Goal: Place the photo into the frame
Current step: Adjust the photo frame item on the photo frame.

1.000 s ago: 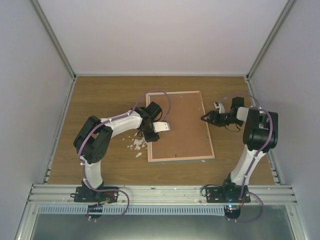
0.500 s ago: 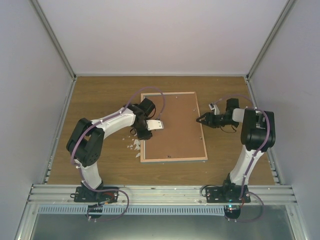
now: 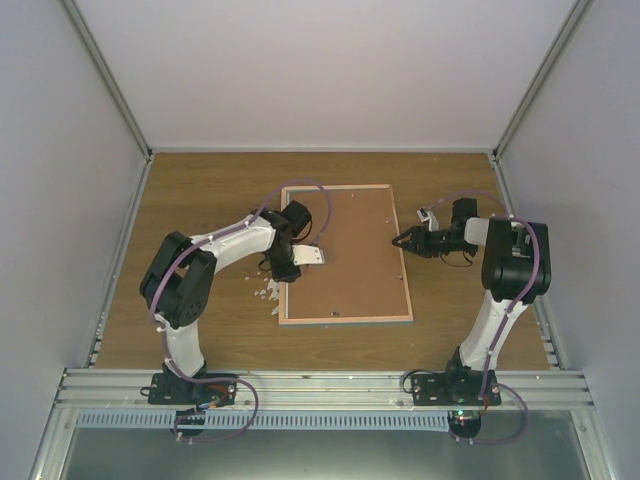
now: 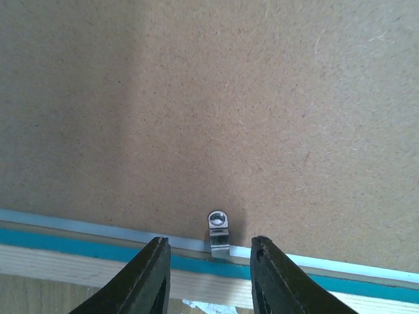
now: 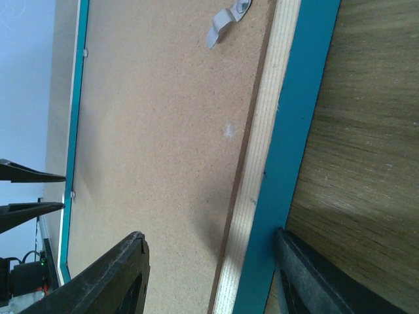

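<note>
The frame (image 3: 345, 255) lies face down on the table, its brown board back (image 4: 216, 111) upward, with light wood and a teal strip along its edges. The photo is out of view. My left gripper (image 3: 287, 267) is at the frame's left edge. In the left wrist view it (image 4: 209, 252) stands open, jaws either side of a small metal clip (image 4: 218, 232) without touching it. My right gripper (image 3: 400, 240) is at the right edge. It (image 5: 209, 245) is open, straddling the wood-and-teal edge (image 5: 278, 163), one finger over the board, the other against the teal side.
White paper scraps (image 3: 270, 292) lie on the table just left of the frame's near-left corner. Another metal clip (image 5: 226, 23) sits on the board near the right edge. Enclosure walls stand close on the left, right and back.
The frame has slid left and turned square to the table. Both grippers have moved left with it, and the left jaws have narrowed.
</note>
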Controlling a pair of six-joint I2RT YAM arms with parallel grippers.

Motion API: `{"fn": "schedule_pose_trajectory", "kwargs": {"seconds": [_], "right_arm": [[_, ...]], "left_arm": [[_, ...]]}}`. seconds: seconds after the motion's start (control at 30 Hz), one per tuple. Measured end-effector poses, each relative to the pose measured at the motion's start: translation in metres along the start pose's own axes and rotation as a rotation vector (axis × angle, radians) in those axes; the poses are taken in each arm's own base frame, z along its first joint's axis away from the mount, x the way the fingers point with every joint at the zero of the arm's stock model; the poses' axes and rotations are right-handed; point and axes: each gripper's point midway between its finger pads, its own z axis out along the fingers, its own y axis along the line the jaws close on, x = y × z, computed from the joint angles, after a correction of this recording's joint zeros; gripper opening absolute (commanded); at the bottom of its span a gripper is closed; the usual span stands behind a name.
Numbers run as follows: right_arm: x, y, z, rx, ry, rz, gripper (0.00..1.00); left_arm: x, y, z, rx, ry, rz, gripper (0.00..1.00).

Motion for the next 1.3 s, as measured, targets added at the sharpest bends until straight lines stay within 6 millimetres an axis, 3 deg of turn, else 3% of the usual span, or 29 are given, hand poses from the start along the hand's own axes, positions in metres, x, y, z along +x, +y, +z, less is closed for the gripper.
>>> {"fn": "schedule_pose_trajectory", "kwargs": {"seconds": [0.23, 0.67, 0.9, 1.13, 1.3], "right_arm": [[0.001, 0.001, 0.0, -0.004, 0.003, 0.003, 0.53], [0.001, 0.001, 0.0, -0.007, 0.004, 0.005, 0.53], [0.001, 0.001, 0.0, -0.007, 0.004, 0.006, 0.53], [0.002, 0.001, 0.001, -0.009, 0.005, 0.008, 0.57], [0.002, 0.004, 0.001, -0.026, 0.005, 0.007, 0.55]], "left_arm": [[0.003, 0.001, 0.013, 0.016, 0.038, 0.005, 0.32], [0.003, 0.002, 0.012, 0.028, 0.078, 0.018, 0.01], [-0.005, 0.0, 0.0, 0.036, 0.076, 0.02, 0.0], [-0.03, 0.007, -0.02, 0.0, 0.012, 0.032, 0.0], [-0.031, 0.007, -0.034, -0.024, -0.01, 0.033, 0.0]]}}
